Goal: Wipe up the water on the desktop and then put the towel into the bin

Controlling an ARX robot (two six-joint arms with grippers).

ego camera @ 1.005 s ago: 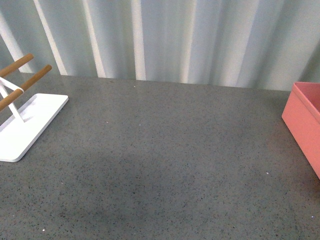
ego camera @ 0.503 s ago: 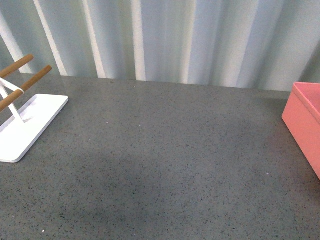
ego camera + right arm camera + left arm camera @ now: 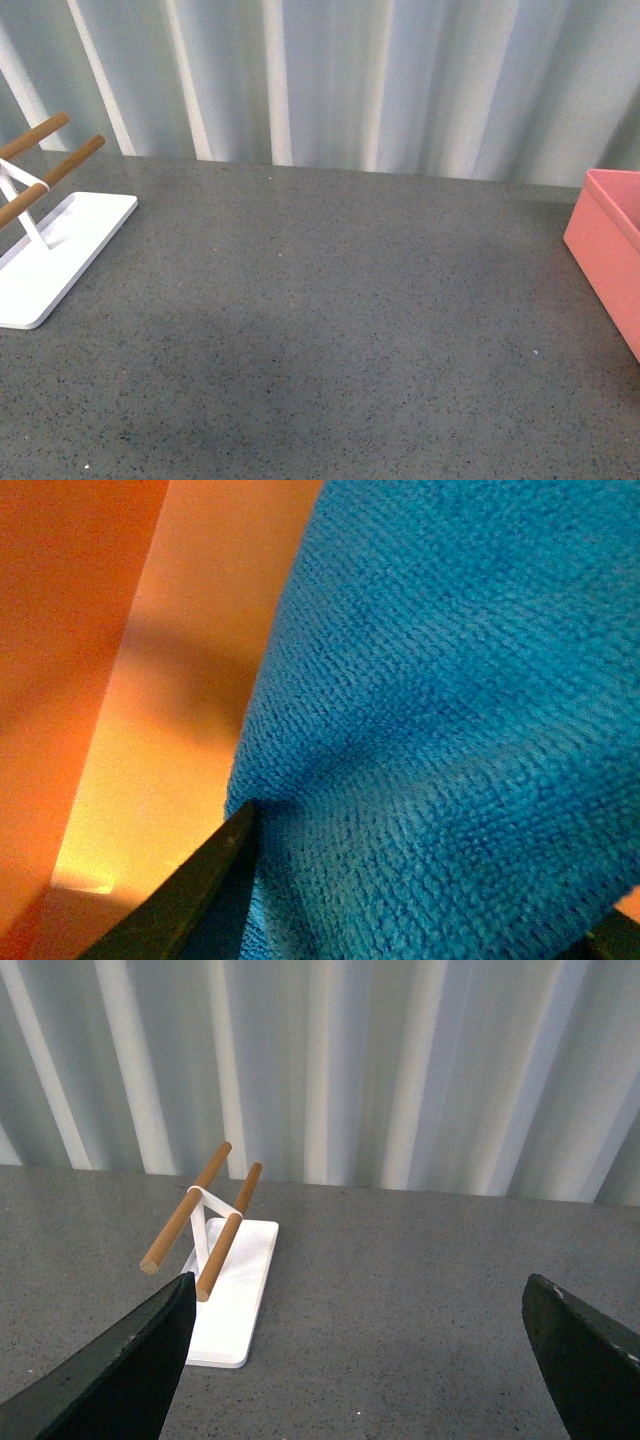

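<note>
Fuzzy blue towel [image 3: 450, 710] in smooth-walled bin [image 3: 150, 680]

The desk [image 3: 320, 320] lies bare across its whole middle, open for a hand to pass between the white rack [image 3: 45, 255] with wooden bars at its left edge and the pink bin [image 3: 608, 245] at its right edge. Inside the bin, the blue towel [image 3: 460, 720] fills most of the space against the wall.

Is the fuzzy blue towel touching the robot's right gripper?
Touching. In the right wrist view, the bright blue fuzzy towel presses right against one dark finger of the right gripper, no gap, with the salmon-pink bin's inner wall behind it.
</note>
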